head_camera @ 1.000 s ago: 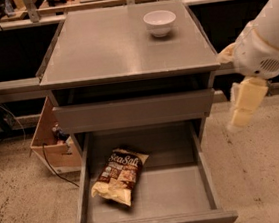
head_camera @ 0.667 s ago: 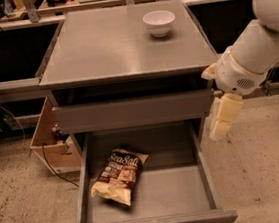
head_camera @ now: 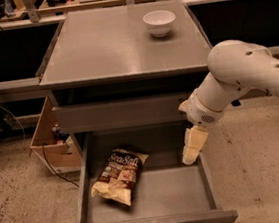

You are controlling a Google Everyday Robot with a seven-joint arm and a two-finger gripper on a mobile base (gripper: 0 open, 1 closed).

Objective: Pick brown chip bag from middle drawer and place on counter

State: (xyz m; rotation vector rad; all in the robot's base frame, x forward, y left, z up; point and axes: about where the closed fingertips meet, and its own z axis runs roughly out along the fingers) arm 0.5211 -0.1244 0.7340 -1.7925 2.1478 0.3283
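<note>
Your cream-coloured parallel-jaw gripper (head_camera: 194, 146) now hangs over the right rear part of the wide, grey-brown middle drawer (head_camera: 154, 196), just inside its right wall. A second ago it was out beside the cabinet, so it is travelling left and down. You cannot tell how far open it is, and it has hold of nothing. The crinkly dark brown chip bag (head_camera: 119, 175) with white "Sea Salt" script lies unmoved on the drawer floor at the left, well apart from it. The approach looks under way and the grasp not begun. The glossy grey counter (head_camera: 117, 45) above carries a white bowl (head_camera: 159, 21).
</note>
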